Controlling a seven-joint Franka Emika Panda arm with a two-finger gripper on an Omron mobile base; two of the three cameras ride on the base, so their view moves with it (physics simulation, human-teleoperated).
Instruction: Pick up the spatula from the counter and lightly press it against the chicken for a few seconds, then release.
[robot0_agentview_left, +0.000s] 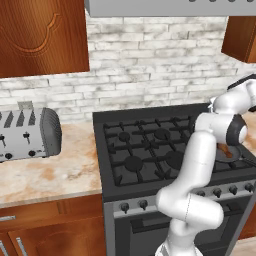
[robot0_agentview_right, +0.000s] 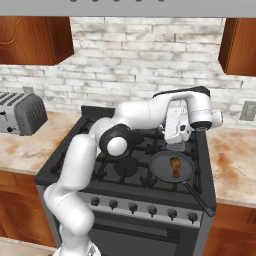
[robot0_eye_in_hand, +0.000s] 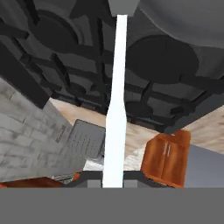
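The white spatula runs straight up the hand view, from between my fingertips to its grey blade at the top edge. My gripper is shut on its handle. In the right base view my gripper hangs over the back right of the stove, just behind the dark frying pan. A brown piece of chicken lies in that pan. The pan's grey rim curves across the upper right of the hand view. My arm hides most of the pan in the left base view.
The pan's long handle points toward the stove's front right corner. A silver toaster stands on the left counter. Wooden cabinets and a range hood hang overhead. A counter continues right of the stove.
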